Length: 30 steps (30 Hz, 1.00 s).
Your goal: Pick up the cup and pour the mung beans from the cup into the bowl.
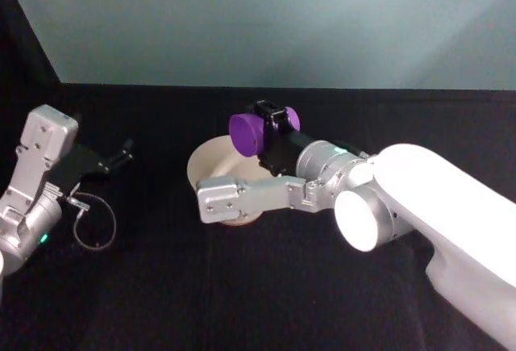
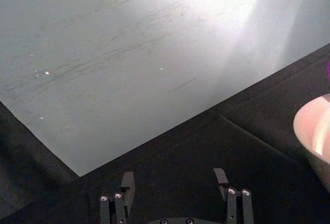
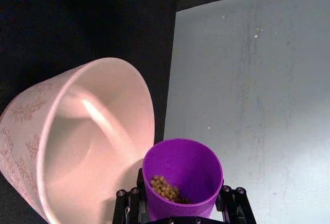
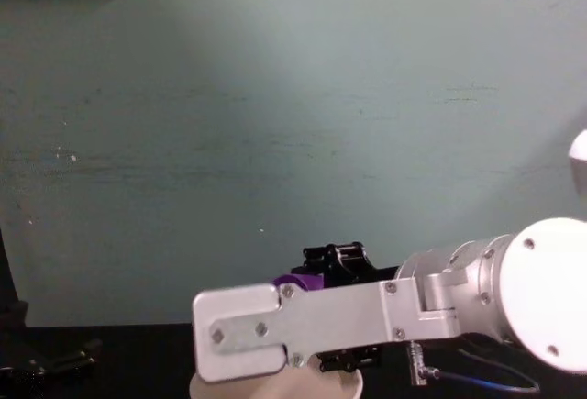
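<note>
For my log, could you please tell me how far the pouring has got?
Done: the right gripper has the cup lifted and tipped at the bowl's rim. In hand: the pour; beans sit in the cup, the bowl looks empty. To do: tip them out. Left gripper parked, jaws open.

A flat table (image 1: 242, 286) covered in matte black cloth carried the work. Its dark surface ran back to a pale teal wall (image 1: 282, 20). One thing stood directly on it: a wide, round, cream-white bowl (image 1: 211, 165) with a smooth rim, upright, near the middle of the table and toward its back edge. A faint leaf pattern showed on the bowl's outer wall. Its foot was hidden in the head view.
</note>
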Each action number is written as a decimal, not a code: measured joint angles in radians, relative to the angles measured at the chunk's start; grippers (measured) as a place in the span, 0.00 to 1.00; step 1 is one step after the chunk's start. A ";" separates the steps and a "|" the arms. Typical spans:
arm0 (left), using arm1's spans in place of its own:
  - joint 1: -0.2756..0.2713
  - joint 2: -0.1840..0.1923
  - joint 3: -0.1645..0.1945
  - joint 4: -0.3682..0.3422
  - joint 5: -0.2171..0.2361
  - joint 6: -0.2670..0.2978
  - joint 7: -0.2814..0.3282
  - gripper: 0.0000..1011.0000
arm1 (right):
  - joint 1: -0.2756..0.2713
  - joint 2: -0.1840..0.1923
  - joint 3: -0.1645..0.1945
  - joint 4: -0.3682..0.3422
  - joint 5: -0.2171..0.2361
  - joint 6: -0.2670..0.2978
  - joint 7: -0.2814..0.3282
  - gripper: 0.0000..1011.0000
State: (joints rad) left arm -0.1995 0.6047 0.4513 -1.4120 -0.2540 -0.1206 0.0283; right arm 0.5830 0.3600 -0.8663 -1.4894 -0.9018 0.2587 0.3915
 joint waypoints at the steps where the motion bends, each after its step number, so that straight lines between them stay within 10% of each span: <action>1: 0.000 0.000 0.000 0.000 0.000 0.000 0.000 0.99 | 0.001 -0.001 -0.003 0.000 -0.008 0.001 0.002 0.72; 30: 0.000 0.000 0.000 0.000 0.000 0.000 0.000 0.99 | 0.004 -0.028 -0.076 0.015 -0.251 0.018 0.021 0.72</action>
State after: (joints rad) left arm -0.1995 0.6047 0.4514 -1.4120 -0.2539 -0.1205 0.0283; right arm 0.5869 0.3324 -0.9428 -1.4743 -1.1525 0.2770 0.4130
